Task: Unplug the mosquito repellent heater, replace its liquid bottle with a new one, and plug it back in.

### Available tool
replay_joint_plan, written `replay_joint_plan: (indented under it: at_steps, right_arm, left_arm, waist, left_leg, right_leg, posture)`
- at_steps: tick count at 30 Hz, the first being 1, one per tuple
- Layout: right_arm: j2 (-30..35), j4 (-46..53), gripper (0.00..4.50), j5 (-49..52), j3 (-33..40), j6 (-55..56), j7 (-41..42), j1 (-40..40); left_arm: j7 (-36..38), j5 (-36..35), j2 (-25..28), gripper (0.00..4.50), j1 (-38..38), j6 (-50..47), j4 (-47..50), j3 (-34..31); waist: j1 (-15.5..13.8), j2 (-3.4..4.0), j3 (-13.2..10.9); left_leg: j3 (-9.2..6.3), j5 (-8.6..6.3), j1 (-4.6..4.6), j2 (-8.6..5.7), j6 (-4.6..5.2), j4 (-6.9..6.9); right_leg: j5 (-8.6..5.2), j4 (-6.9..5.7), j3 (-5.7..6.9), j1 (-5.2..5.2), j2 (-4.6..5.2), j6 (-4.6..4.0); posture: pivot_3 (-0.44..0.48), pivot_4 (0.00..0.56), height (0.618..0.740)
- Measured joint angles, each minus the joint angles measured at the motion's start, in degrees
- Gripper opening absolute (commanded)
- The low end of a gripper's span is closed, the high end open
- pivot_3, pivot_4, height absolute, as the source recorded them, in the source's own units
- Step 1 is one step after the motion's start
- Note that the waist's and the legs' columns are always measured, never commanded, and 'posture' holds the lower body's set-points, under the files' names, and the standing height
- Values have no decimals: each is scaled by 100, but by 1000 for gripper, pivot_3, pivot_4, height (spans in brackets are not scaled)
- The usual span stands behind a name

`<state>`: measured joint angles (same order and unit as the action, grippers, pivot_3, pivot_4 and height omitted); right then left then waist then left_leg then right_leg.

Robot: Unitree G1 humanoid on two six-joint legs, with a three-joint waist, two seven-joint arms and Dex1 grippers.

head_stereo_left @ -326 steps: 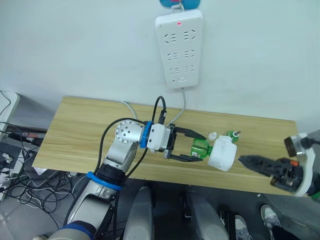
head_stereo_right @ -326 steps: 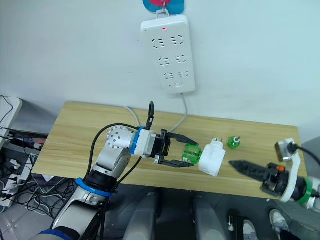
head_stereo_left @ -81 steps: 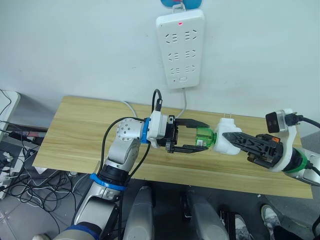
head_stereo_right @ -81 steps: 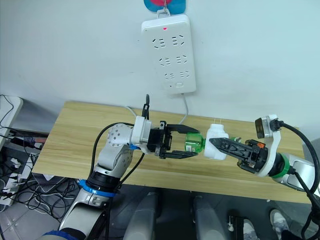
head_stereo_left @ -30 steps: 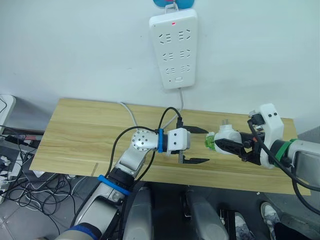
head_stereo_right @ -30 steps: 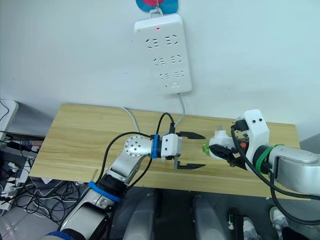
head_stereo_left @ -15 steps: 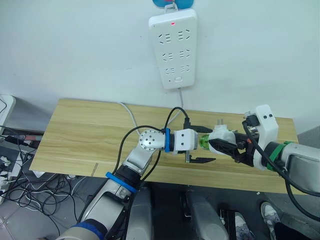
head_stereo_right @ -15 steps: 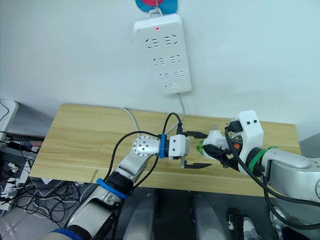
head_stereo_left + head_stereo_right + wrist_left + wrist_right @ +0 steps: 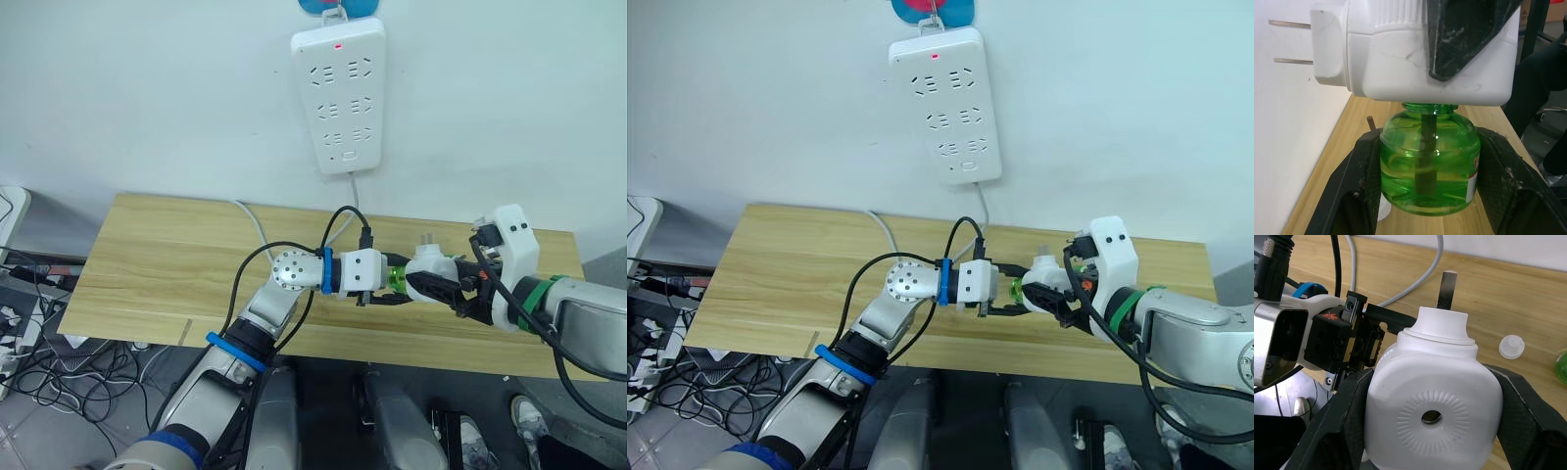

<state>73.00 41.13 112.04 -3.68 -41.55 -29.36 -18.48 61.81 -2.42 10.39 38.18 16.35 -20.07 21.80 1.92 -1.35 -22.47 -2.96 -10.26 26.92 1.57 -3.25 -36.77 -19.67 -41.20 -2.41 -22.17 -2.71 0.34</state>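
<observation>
Two end effectors share the job: the right end effector [image 9: 1432, 440] clamps the mosquito repellent heater [image 9: 1432, 421] steady. The left end effector [image 9: 1427, 191] squeezes the liquid bottle [image 9: 1430, 171], apparently to twist it at the socket above the tabletop [image 9: 167, 255].

**Heater and bottle held between both hands above the table**

Over the table [image 9: 147, 264], the left hand [image 9: 390, 290] came in from 9 o'clock and the right hand [image 9: 431, 286] from 3 o'clock. Between them, the liquid bottle [image 9: 1430, 169] sat in the left hand's fingers [image 9: 1359, 191], its neck in the mosquito repellent heater [image 9: 1432, 416], which the right hand's fingers [image 9: 1518, 418] flanked. The power strip [image 9: 340, 93] hung on the wall at 12 o'clock. A loose cap [image 9: 1511, 346] lay on the table beyond the heater.
</observation>
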Motion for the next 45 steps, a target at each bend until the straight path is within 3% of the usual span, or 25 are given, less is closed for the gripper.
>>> replay_joint_plan:
  at_steps: [4, 5, 9, 14, 20, 23, 27, 37, 45]
  right_arm:
    - [2, 8, 4401, -2, 140, 30, 67, -28]
    - [0, 46, 4460, 0, 270, 116, 70, -18]
    - [-41, 327, 4460, -4, 540, 468, -111, 200]
    - [-207, 992, 4460, -3, 995, 1084, -1015, 737]
    - [-1170, 1641, 4460, -809, 1261, 1510, -1568, 1082]
    - [-2086, 1661, 4460, -1502, 939, 1697, -1610, 961]
    - [-2749, 1663, 4460, -2450, 53, 1725, -1693, 660]
    - [-2905, 1663, 4460, -4698, -1236, 1996, -1774, 588]
    - [-3476, 1662, 4460, -5301, -1477, 2171, -1718, 502]
  left_arm:
    - [4, -160, -67, 2245, -50, -217, 19, -34]
    - [10, -205, -76, 2245, -57, -268, 17, -41]
    - [23, -296, -128, 2245, -49, -346, -10, -116]
    - [96, -596, -200, 2245, 12, -532, -159, -360]
    - [305, -1144, -356, 2245, 96, -635, -286, -713]
    - [293, -1349, -431, 2245, 217, -658, -287, -936]
    - [203, -1450, -507, 2245, 376, -743, -289, -1132]
    - [262, -1604, -521, 2245, 373, -1241, -120, -1210]
    - [313, -1815, -536, 2245, 241, -1620, 365, -1207]
  waist:
    - [0, 1, 1]
    - [4, 2, 1]
    - [11, 7, 7]
    - [72, 12, 11]
    - [175, 13, 27]
    - [224, 11, 44]
    - [286, 12, 62]
    - [286, 10, 86]
    - [287, 14, 128]
  left_leg:
    - [-1, 0, 0, 0, 0, 0]
    - [-1, 0, 0, 0, 0, 0]
    - [-3, 0, 1, 0, -1, 0]
    - [-4, 1, 5, -3, -2, -5]
    - [-6, 4, 3, -1, -6, -8]
    - [-6, 5, 0, 0, -5, -7]
    - [-6, 5, 0, -1, -5, -6]
    - [-7, 5, 1, -1, -6, -6]
    - [-7, 5, 0, -1, -5, -6]
  right_leg:
    - [0, 0, 1, 0, 1, 0]
    - [0, 0, 2, 0, 0, 0]
    - [0, 0, 5, 0, 0, 0]
    - [0, -1, 7, 0, 0, 0]
    - [0, -5, 9, -1, -2, 1]
    - [0, -10, 7, -2, -5, 1]
    - [-1, -11, 6, -3, -5, 1]
    - [-1, -12, 6, -4, -4, 1]
    - [0, -20, 6, -5, -4, 0]
  posture:
    - [-108, 344, 740]
    - [-113, 343, 740]
    - [-134, 337, 740]
    - [-168, 335, 740]
    - [-170, 332, 740]
    - [-161, 325, 740]
    - [-156, 323, 740]
    - [-144, 309, 740]
    - [-139, 301, 740]
